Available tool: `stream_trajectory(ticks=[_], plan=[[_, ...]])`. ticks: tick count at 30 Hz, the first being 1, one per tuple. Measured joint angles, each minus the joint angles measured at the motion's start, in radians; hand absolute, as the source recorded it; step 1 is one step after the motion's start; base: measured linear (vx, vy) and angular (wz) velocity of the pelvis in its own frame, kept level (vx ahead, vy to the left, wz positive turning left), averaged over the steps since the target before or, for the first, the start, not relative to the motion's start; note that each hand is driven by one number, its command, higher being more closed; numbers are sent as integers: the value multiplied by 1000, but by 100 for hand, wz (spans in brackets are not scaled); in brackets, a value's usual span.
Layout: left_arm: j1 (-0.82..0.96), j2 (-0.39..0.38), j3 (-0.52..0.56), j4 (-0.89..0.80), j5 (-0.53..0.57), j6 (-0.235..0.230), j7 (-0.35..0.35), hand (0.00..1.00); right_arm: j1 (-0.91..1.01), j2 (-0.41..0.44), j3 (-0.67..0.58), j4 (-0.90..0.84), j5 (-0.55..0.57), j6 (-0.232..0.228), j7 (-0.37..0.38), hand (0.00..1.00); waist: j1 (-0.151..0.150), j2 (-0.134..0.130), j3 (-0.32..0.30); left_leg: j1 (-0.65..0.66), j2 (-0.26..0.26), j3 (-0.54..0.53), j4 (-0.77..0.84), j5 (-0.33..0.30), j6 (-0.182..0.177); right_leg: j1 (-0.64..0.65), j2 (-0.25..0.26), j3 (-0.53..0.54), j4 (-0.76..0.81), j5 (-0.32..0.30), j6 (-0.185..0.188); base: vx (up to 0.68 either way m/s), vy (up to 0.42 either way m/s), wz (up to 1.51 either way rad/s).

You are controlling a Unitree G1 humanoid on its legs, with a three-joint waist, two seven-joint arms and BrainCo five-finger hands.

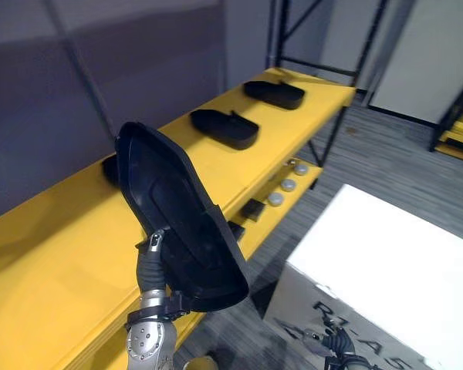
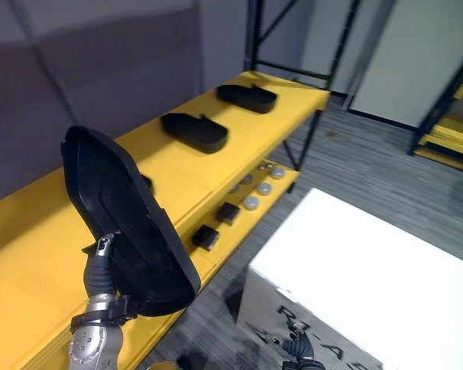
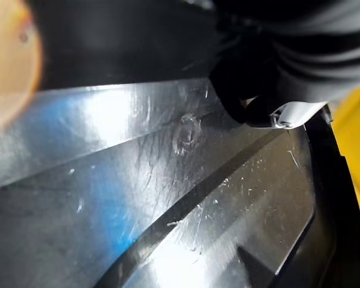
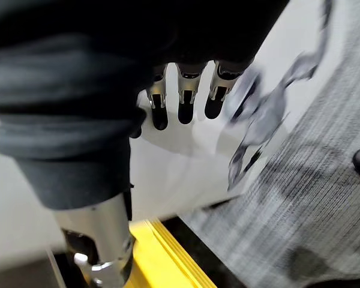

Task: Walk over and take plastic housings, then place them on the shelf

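A large black plastic housing (image 1: 177, 216) stands tilted on edge above the front of the yellow shelf (image 1: 54, 254), its hollow side toward me. My left hand (image 1: 150, 266) is shut on its lower part from behind, with one finger (image 1: 156, 240) hooked over the rim. The left wrist view shows the housing's glossy inner surface (image 3: 168, 198) with a dark fingertip (image 3: 246, 105) pressed on it. Two more black housings (image 1: 225, 127) (image 1: 275, 94) lie farther along the shelf, and a third (image 1: 108, 168) is mostly hidden behind the held one. My right hand (image 4: 185, 99) hangs low with relaxed fingers, holding nothing.
A white box (image 1: 386, 262) stands on the grey carpet right of the shelf, close to my right hand. The lower shelf level carries small white caps (image 1: 287, 185) and black blocks (image 1: 252, 208). A dark shelf upright (image 1: 336, 127) rises at the far end.
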Motion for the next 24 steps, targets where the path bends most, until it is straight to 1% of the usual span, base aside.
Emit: stream_trajectory(ticks=[1,2,3,5,6,7,8,9,10,11,12,13,14,15,16,17,18,19,20,21,22,23,24], plan=[[-2,3,0,16,0,0,0,100,-8,1,1,0,-6,0,1,0,-8,1,-1,-2,-25,-7,-11,-7,1,9,-10,-10,-12,0,13,116,269,88],[-12,12,-1,40,0,0,0,100,-22,2,0,7,-8,0,1,0,-14,2,-2,-1,-60,-44,-34,-5,3,21,-20,-14,-27,1,17,143,291,120],[-34,16,-6,69,1,2,0,100,-37,0,-2,25,-9,0,1,0,-35,-1,-5,4,-113,-97,-60,13,19,41,-30,-15,-45,2,18,121,214,124],[-52,15,-14,83,2,3,0,100,-43,-3,-4,38,-21,0,1,0,-44,-4,-6,5,-153,-140,-64,10,33,63,-44,-19,-41,10,9,125,177,111],[-66,13,-20,87,2,3,1,100,-49,-6,-4,47,-31,0,1,0,-51,-8,-9,7,-190,-177,-59,2,45,76,-79,-35,2,21,11,174,182,113],[-73,11,-23,87,6,3,2,100,-58,-6,-3,51,-37,2,2,0,-56,-6,-10,9,-211,-206,-54,-3,53,75,-111,-27,66,24,6,222,206,114],[-80,11,-25,88,13,3,4,100,-63,-5,-3,51,-41,2,4,0,-62,-5,-10,17,-225,-237,-54,-8,61,55,-137,21,144,35,-12,191,144,99],[-94,18,-38,91,23,4,9,100,-70,-2,-3,51,-43,1,6,0,-66,-1,-8,36,-228,-275,-65,-10,63,4,-130,180,245,17,-47,190,80,103],[-102,21,-49,96,37,5,15,100,-70,-1,-3,50,-43,1,6,0,-72,1,-7,58,-225,-312,-79,-10,63,-44,-68,355,289,-41,-48,182,6,89],[-103,20,-54,96,47,5,19,100,-70,-2,-3,50,-42,1,6,0,-77,1,-7,70,-225,-331,-86,-9,62,-65,-36,430,300,-67,-44,203,-31,79],[-103,22,-71,97,63,5,24,100,-63,-2,-3,47,-42,1,6,0,-83,0,-7,97,-228,-360,-101,-9,59,-112,26,556,307,-107,-47,150,-49,65],[-107,22,-87,97,75,5,24,100,-52,0,-3,33,-42,1,6,0,-88,0,-7,108,-230,-385,-107,-8,55,-149,67,641,305,-124,-46,147,-100,92],[-118,22,-113,96,87,5,25,100,-27,8,-3,-2,-42,2,5,0,-97,0,-7,111,-234,-430,-103,-11,45,-196,122,747,301,-135,-44,90,-82,96],[-123,20,-121,95,90,5,25,100,-8,17,-3,-21,-41,2,5,0,-107,-1,-6,111,-235,-457,-93,-14,39,-212,152,807,299,-135,-43,115,-190,132],[-132,19,-139,94,99,5,26,100,28,35,-3,-50,-39,2,5,0,-120,-8,-3,108,-240,-505,-66,-25,20,-228,192,898,267,-131,-43,72,-218,137],[-131,25,-150,77,100,4,26,100,61,58,-3,-68,-35,2,5,0,-120,-44,-11,99,-260,-531,-34,-45,-6,-222,183,943,183,-74,-53,72,-218,128],[-132,27,-150,65,101,1,26,100,74,71,-2,-75,-32,2,5,0,-117,-66,-15,88,-273,-541,-12,-59,-16,-218,167,959,159,-74,-11,48,-224,98],[-130,20,-151,66,100,0,25,100,84,76,-4,-76,-28,4,4,0,-113,-65,-22,67,-258,-556,20,-83,-33,-206,172,929,143,-86,-10,66,-285,98],[-128,7,-159,62,102,-1,24,100,100,75,-3,-93,-24,4,3,0,-106,-40,-37,41,-195,-517,44,-91,-47,-184,195,870,91,-72,-27,63,-331,88],[-128,2,-159,61,102,-1,23,100,100,75,-3,-93,-24,4,3,0,-97,-38,-40,41,-180,-509,42,-90,-49,-178,201,858,79,-69,-32,57,-276,67],[-127,-1,-159,61,102,-1,24,100,100,75,-3,-95,-24,4,3,0,-80,-37,-45,45,-158,-491,27,-84,-60,-158,214,844,57,-62,-39,43,-149,25],[-126,-1,-159,61,100,-1,24,100,100,76,-2,-95,-24,4,3,0,-75,-37,-47,46,-152,-493,22,-83,-62,-149,218,838,43,-57,-41,78,-137,17],[-124,-2,-156,61,100,-1,25,100,100,76,-2,-107,-24,4,3,0,-63,-35,-51,45,-143,-494,19,-81,-65,-137,225,832,20,-48,-45,97,-76,12]])
